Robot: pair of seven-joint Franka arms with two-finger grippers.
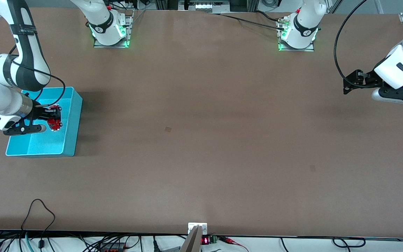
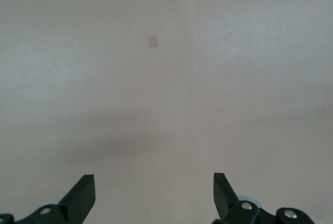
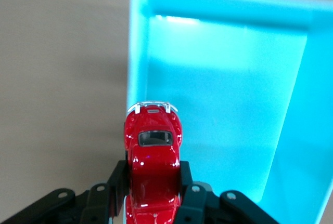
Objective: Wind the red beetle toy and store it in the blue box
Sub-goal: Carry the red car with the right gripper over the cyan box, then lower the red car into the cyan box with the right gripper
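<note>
My right gripper is shut on the red beetle toy and holds it up over the blue box, which stands at the right arm's end of the table. In the right wrist view the glossy red beetle toy sits clamped between the black fingers, nose out over the box's rim, with the turquoise floor below. My left gripper is open and empty, held above bare table at the left arm's end. The left wrist view shows its two black fingertips wide apart over plain brown table.
A small pale square mark lies on the table near the middle; it also shows in the left wrist view. Cables trail along the table's front edge. The arm bases stand along the edge farthest from the front camera.
</note>
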